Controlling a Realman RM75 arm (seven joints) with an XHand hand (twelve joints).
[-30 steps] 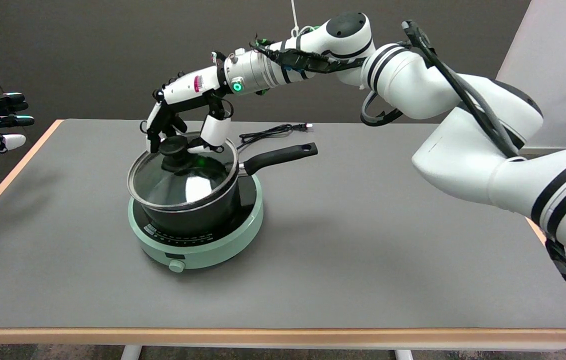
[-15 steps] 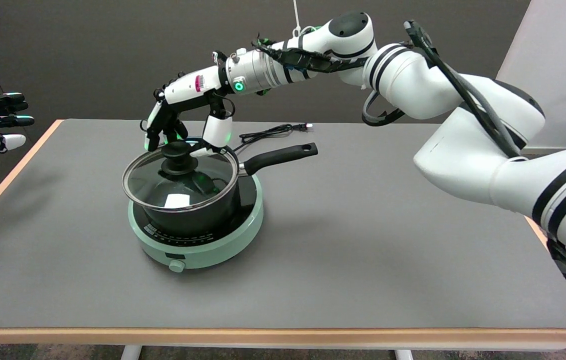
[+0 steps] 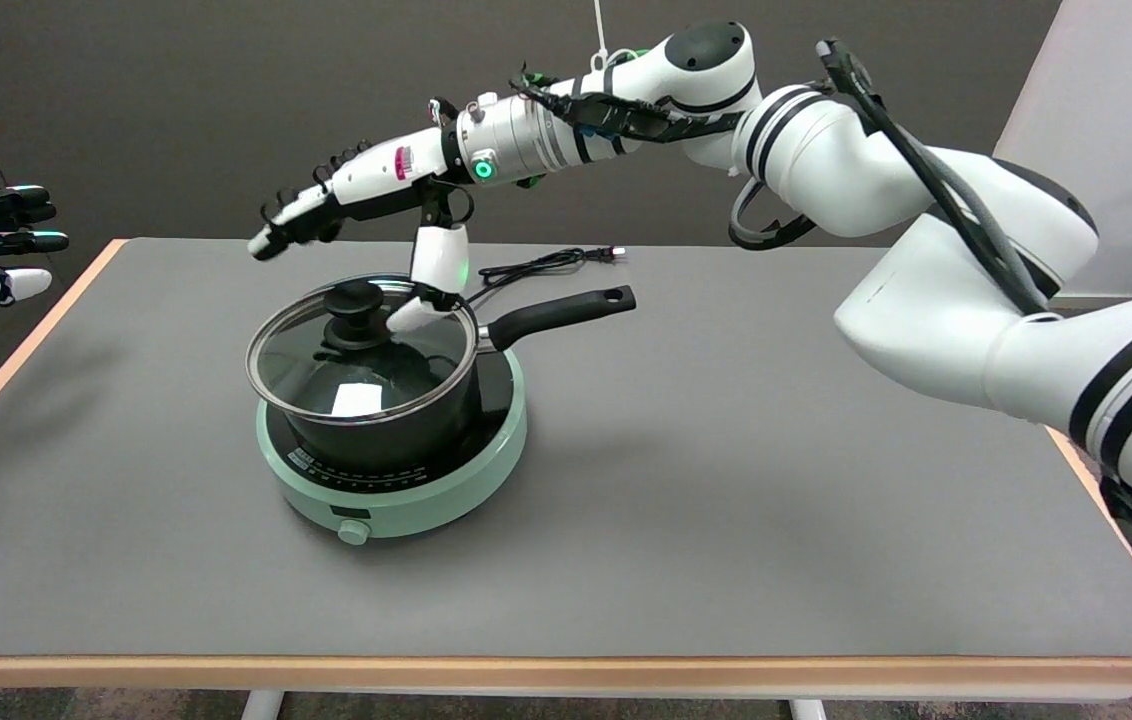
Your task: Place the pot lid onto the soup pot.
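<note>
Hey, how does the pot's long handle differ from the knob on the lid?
The pot handle is long and slim, sticking out sideways from the soup pot toward the right; the lid knob is short and round, standing upright at the middle of the glass lid. The handle has a hole near its tip; the knob shows none. The knob sits higher. Both are black.

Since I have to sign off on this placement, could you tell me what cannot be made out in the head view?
- Far rim of the glass lid on the soup pot: the knob and right hand cover it, so full seating there is unclear.
- Whether the thumb touches the lid: too close to tell.
- Panel markings on the green cooker: too small.
- Pot contents: hidden by reflections.
</note>
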